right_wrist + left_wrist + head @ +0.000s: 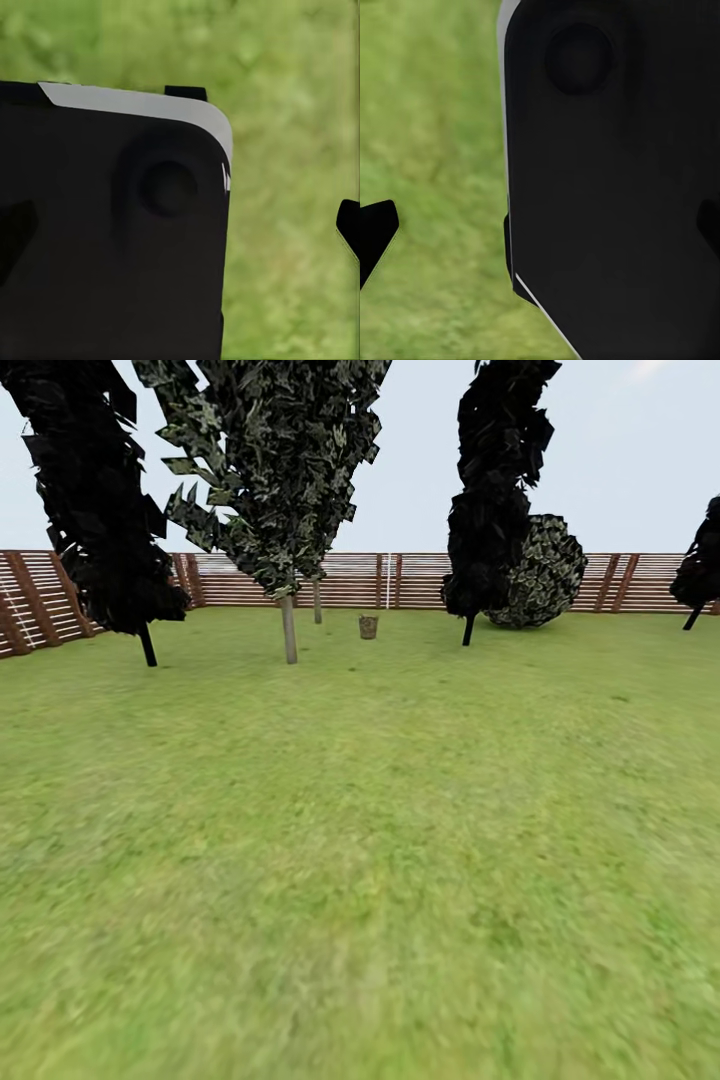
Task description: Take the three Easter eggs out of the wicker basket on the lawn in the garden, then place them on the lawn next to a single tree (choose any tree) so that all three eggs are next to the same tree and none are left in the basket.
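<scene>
Far off, the wicker basket (368, 626) stands on the lawn (360, 840) (unlabelled); either pincer's opening, I cannot tell.

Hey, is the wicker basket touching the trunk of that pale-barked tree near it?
Apart. In the head view the wicker basket stands on the lawn with a plain strip of grass between it and the pale trunk of the tree.

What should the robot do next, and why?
Probably roll straight ahead across the lawn toward the basket. It stands far off near the fence, just right of the pale-trunked tree, well beyond either arm's reach. Any eggs inside are too small to make out from here.
</scene>
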